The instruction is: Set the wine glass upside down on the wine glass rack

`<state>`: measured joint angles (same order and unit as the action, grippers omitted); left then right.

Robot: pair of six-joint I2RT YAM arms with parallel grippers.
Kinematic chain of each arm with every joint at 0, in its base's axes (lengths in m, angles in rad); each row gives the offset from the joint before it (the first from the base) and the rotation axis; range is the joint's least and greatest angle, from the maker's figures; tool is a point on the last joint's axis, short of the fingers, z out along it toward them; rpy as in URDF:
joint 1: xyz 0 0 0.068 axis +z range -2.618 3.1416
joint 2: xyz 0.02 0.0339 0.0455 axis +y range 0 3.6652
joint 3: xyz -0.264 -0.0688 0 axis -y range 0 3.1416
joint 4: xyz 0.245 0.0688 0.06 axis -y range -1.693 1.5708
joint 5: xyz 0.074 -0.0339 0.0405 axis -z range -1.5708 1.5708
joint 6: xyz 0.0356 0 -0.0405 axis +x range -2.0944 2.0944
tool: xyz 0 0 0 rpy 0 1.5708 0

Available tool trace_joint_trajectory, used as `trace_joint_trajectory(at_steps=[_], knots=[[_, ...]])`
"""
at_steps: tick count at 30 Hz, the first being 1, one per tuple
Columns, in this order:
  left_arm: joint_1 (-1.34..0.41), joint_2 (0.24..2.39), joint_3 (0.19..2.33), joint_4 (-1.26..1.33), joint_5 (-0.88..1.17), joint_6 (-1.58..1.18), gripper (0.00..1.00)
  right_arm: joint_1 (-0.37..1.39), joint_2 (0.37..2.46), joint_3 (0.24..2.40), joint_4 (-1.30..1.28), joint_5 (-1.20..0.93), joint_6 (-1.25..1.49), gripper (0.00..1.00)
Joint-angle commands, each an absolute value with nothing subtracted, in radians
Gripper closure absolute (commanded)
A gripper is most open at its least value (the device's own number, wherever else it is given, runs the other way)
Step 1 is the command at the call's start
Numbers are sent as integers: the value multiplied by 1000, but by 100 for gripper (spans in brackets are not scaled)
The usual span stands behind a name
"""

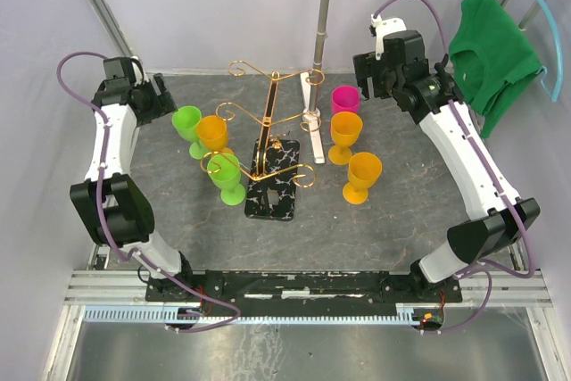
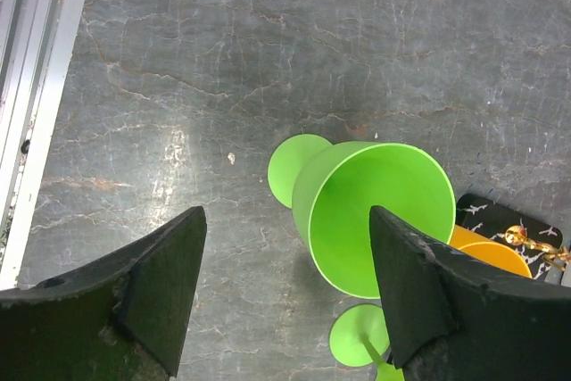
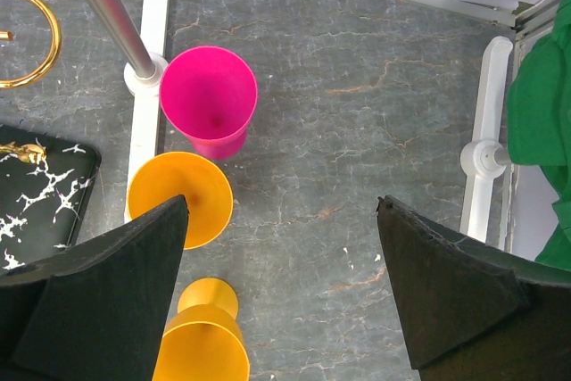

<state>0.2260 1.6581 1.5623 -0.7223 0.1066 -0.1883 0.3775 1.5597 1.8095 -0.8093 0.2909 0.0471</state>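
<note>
Green glass (image 1: 187, 120) stands upright at the table's (image 1: 375, 229) far left, below the left gripper (image 2: 286, 211), whose jaws are spread wide. Just right stand an orange glass (image 1: 212, 131) and a second green glass (image 1: 225, 171), beside the gold rack (image 1: 270, 118) mid-table. Further right stand a pink glass (image 1: 345, 98) and two orange glasses (image 1: 364, 171). The right gripper (image 3: 282, 207) hovers there, jaws spread.

A white-shelled left arm (image 1: 105, 144) and matching right arm (image 1: 471, 153), both with chunky black joint housings (image 1: 111, 207), looping lilac cables (image 1: 62, 67), and broad matte-black wedge-shaped fingers (image 2: 156, 287).
</note>
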Motion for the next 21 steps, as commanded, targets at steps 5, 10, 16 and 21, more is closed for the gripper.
trace_joint_trajectory(at_steps=[5,10,16,21], knots=[[202,1705,1543,-644,130,-209,31,376,1541,1812,-772,298,56,6],[194,1720,1543,-632,130,-206,34,376,1540,1809,-770,298,59,6],[191,1733,1542,-632,120,-194,50,375,1539,1797,-764,298,64,6],[190,1739,1543,-633,124,-185,70,375,1537,1792,-760,297,68,6]])
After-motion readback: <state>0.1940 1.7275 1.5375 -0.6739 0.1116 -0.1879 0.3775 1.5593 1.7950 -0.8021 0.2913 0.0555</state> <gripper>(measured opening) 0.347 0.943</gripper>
